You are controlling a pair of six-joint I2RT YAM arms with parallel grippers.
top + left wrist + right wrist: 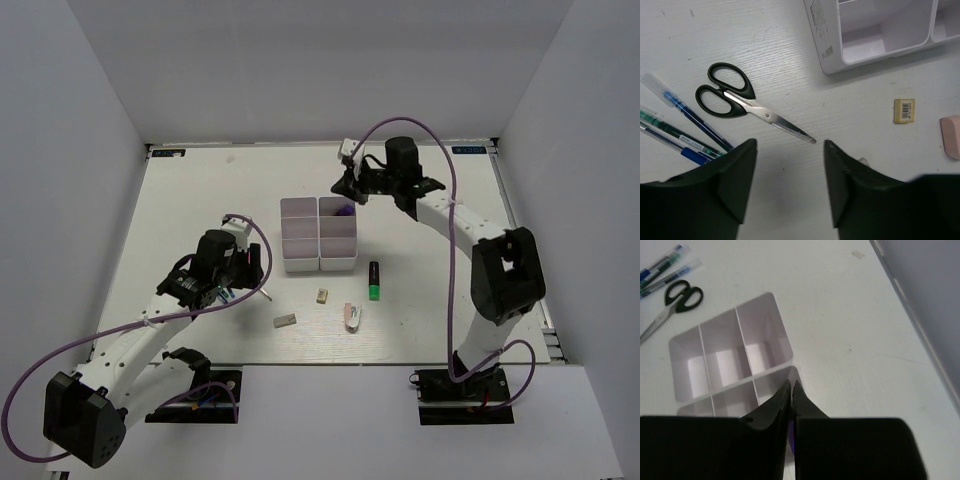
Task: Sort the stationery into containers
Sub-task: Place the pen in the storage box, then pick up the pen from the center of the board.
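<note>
purple highlighter [343,211] lies in the far right bin of the containers [300,264]. right gripper [791,385] above it, jaws all but together, apparently empty. left gripper [790,145] spread wide over the scissors [747,102], holding nothing. green highlighter [373,281], eraser [322,295], pens [685,125] unsorted.

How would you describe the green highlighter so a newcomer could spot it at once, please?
Find the block of white bins in the middle of the table. Just off its near right corner lies the highlighter. It is the only black stick with a green end; the eraser and stapler beside it are pale.
</note>
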